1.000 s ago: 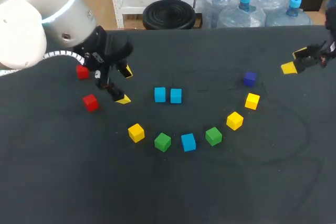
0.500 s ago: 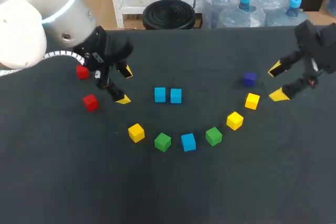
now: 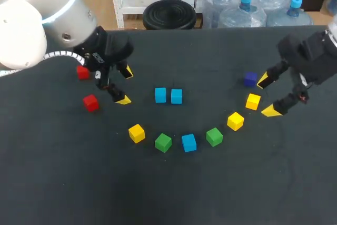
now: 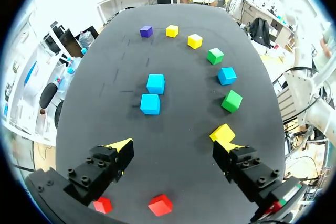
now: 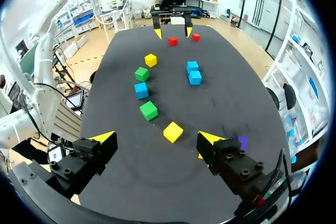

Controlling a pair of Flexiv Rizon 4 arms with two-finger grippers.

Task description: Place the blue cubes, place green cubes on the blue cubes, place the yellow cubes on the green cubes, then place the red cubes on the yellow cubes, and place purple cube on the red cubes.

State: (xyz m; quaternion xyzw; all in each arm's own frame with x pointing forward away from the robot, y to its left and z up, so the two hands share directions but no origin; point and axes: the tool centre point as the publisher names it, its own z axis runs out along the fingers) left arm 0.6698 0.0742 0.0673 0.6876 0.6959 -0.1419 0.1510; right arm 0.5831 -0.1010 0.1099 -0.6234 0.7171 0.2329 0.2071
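At the right of the frame, the right gripper point(image 3: 266, 96) hangs open just beside a yellow cube point(image 3: 253, 101); the left gripper point(image 3: 125, 85) hovers open at upper left.

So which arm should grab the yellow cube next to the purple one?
Right, probably. The right gripper hangs open just beside that yellow cube, while the left gripper sits far off on the other side, by a red cube.
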